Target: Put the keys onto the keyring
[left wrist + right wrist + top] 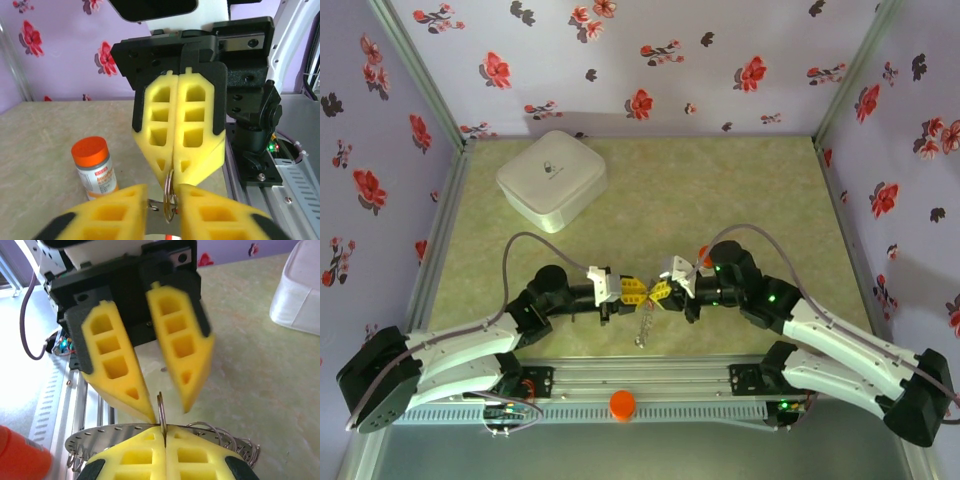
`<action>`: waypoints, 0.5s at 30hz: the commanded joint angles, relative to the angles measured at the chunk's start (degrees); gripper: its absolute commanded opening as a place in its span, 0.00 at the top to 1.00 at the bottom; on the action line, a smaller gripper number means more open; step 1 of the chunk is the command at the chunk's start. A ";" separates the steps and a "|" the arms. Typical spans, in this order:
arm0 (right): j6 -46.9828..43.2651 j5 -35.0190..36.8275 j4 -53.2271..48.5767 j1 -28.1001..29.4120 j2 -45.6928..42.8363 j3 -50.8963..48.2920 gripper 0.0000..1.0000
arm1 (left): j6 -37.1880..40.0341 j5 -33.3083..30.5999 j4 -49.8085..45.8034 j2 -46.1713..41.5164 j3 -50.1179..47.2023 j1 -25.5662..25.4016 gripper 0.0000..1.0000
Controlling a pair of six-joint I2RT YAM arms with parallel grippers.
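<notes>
The keyring is a flat grey metal ring [125,432] with small holes and several wire loops on its rim. One thin upright loop [161,412] is pinched in my right gripper [164,429], which is shut on it. My left gripper [164,192] faces it tip to tip, with its fingers [125,385] apart on either side of that loop [170,197]. Both grippers, left [633,290] and right [660,291], meet above the table's near edge, and a small metal bunch [642,325] dangles beneath them. The keys are mostly hidden; a sliver of red [172,236] peeks out below the loop.
An orange pill bottle [95,167] stands on the green mat just beyond the grippers. A white square box [552,180] sits at the back left. Another orange-capped bottle is by the metal rail [640,385] at the near edge. Flowered walls close three sides.
</notes>
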 commanded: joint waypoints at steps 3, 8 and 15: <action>-5.87 1.45 -8.96 0.14 2.92 6.00 1.00 | 6.99 -1.33 -13.58 -2.66 3.75 -0.32 0.75; -10.04 4.63 -16.29 2.15 7.10 10.62 1.00 | 9.25 -1.07 -20.52 -2.03 5.79 -0.36 0.78; -12.08 8.59 -19.85 6.51 11.39 14.95 1.00 | 10.15 0.04 -22.58 -1.13 6.79 -0.33 0.82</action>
